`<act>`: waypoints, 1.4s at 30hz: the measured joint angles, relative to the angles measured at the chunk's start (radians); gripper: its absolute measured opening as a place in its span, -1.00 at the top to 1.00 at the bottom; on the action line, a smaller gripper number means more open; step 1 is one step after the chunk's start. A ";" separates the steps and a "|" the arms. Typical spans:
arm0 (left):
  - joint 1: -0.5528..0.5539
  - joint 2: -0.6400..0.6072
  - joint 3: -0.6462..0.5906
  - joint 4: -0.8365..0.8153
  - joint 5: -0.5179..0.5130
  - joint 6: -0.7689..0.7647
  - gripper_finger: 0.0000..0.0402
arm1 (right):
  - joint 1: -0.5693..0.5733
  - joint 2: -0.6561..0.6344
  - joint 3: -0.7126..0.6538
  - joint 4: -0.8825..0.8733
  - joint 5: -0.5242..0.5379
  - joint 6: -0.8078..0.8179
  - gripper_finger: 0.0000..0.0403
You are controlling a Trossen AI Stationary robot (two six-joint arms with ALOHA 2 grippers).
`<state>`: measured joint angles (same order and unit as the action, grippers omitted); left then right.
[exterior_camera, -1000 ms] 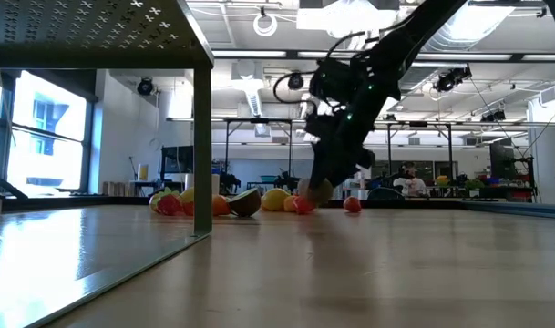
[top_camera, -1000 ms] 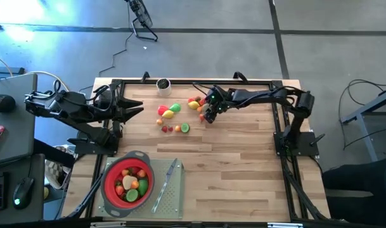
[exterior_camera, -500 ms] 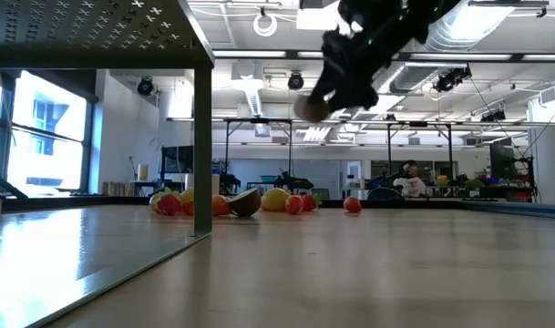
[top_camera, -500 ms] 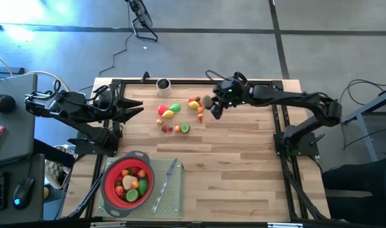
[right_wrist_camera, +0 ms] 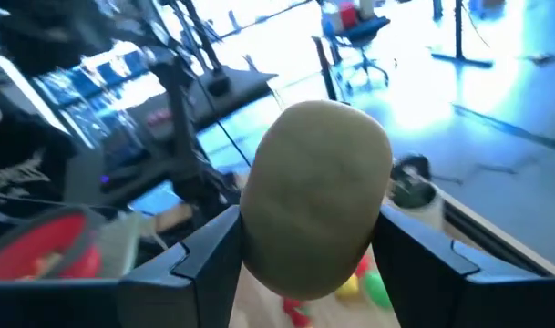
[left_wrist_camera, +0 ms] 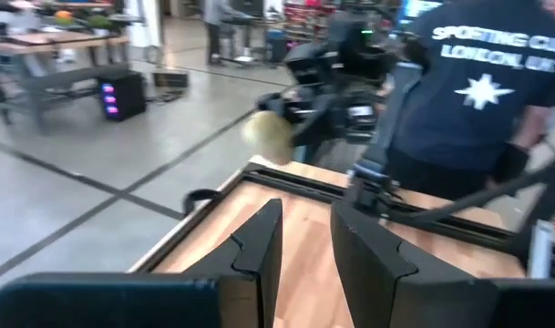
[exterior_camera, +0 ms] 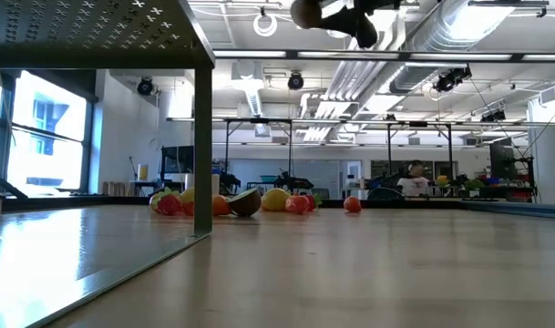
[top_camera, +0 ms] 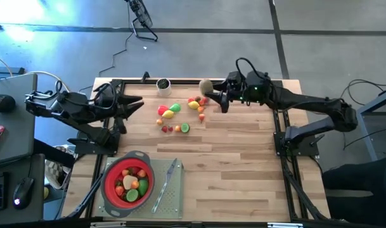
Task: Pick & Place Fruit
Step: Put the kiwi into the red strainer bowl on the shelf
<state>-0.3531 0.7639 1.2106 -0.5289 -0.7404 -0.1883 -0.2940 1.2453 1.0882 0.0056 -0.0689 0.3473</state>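
We see the right gripper (top_camera: 210, 92) clamped on a tan-brown fruit (top_camera: 205, 85), raised high above the fruit pile (top_camera: 179, 113) and just past its far edge, the fruit sitting squarely between the fingers (right_wrist_camera: 209, 255). Our left gripper (top_camera: 137, 106) waits beside the pile, jaws slightly apart, holding nothing. The red strainer (top_camera: 109, 187) holds more fruit, well apart from the pile.

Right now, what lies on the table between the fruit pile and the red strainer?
In the high view, only bare wood lies between the fruit pile and the red strainer. The right hand holds a brown fruit above the far edge.
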 joint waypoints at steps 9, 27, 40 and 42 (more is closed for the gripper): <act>0.000 0.000 0.000 0.000 -0.055 0.000 0.54 | 0.067 0.001 0.000 0.044 0.046 0.000 -0.06; 0.000 0.041 0.000 0.005 -0.003 0.000 0.11 | 0.094 0.001 0.000 0.097 0.041 -0.004 -0.06; 0.000 0.073 0.000 0.004 -0.003 -0.046 -0.45 | 0.094 0.001 0.000 0.097 0.040 -0.011 -0.06; 0.000 0.083 0.000 0.005 -0.004 -0.025 -0.48 | 0.094 0.001 0.000 0.100 0.040 -0.011 -0.06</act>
<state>-0.3533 0.8473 1.2106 -0.5243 -0.7440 -0.2130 -0.2005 1.2465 1.0882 0.1061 -0.0293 0.3363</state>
